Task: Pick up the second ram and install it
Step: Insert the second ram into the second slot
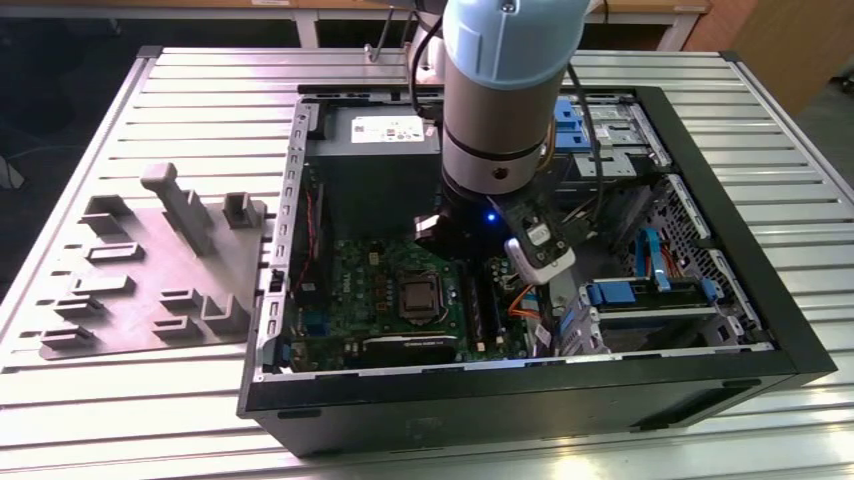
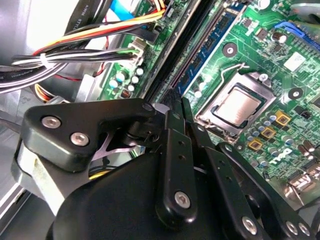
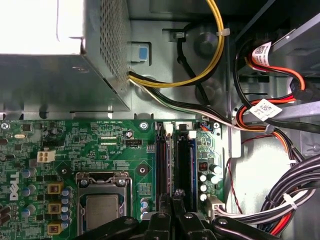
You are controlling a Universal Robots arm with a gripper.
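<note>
Gripper (image 3: 171,206) lowered inside open computer case (image 1: 747,345), fingers together above memory slots (image 3: 173,167) beside processor socket (image 3: 101,200). Second ram (image 3: 183,165) seated upright in slot, directly under fingertips.

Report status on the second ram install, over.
End effector down at the memory slots, beside the CPU socket. Second ram: seating cannot be told. Cables beside the slots, not across them.
</note>
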